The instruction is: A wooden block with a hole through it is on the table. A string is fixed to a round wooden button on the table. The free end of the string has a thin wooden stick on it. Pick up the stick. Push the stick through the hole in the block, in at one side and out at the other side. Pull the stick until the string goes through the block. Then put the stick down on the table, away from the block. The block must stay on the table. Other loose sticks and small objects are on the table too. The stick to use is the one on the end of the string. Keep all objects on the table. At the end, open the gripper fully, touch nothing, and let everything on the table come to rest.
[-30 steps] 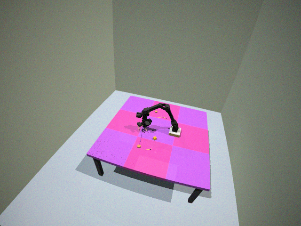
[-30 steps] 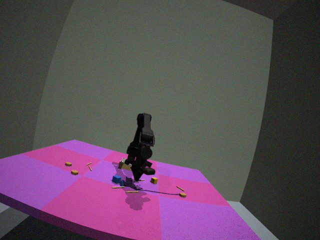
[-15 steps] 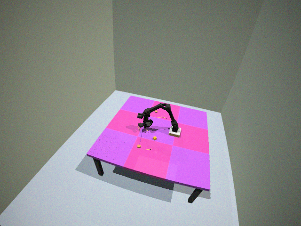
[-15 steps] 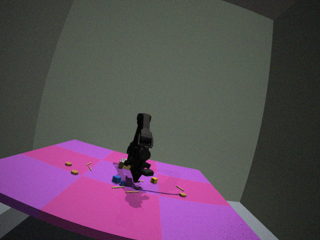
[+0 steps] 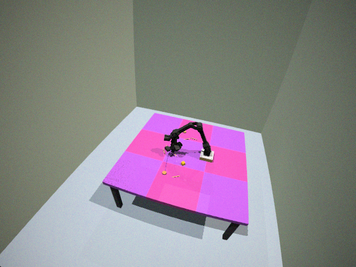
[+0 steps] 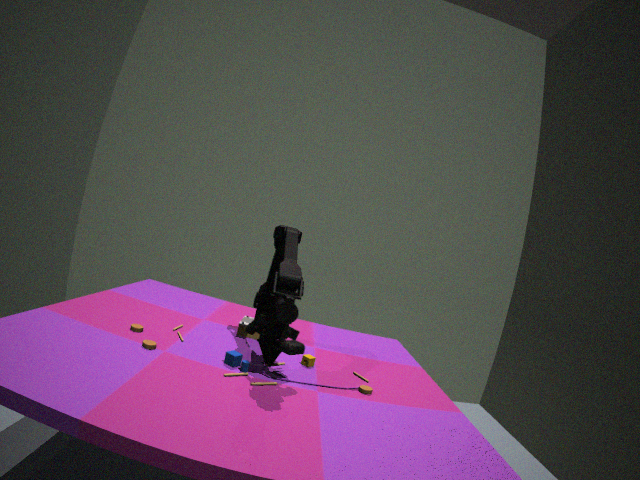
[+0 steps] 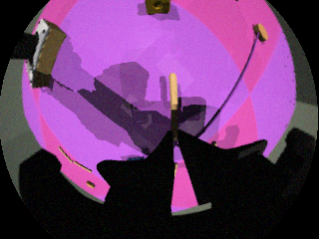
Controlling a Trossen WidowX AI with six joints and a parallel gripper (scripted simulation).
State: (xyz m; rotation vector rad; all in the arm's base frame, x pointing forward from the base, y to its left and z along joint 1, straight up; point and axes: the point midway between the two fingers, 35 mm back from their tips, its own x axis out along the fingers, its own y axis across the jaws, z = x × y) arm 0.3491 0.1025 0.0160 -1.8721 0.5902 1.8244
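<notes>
A small yellow block (image 5: 183, 163) (image 6: 308, 360) (image 7: 154, 8) rests on the table, with a dark spot on its side like the hole. My gripper (image 5: 171, 154) (image 6: 269, 363) (image 7: 175, 136) is shut on the string's stick (image 7: 173, 92) (image 6: 279, 364), low over the table and apart from the block. The stick's pale end sticks out beyond the fingertips; its other end is hidden. The string (image 6: 320, 385) (image 7: 234, 92) runs from the fingertips to the round wooden button (image 5: 164, 172) (image 6: 365, 390) (image 7: 261, 32), outside the block.
A larger blue cube (image 6: 233, 358) and a small blue one (image 6: 245, 365) stand near the fingers. Loose sticks (image 6: 235, 374) (image 6: 263, 383) lie close by, and another (image 5: 176, 176) (image 6: 360, 377) near the button. Two other buttons (image 6: 136, 328) (image 6: 149, 344) lie farther off.
</notes>
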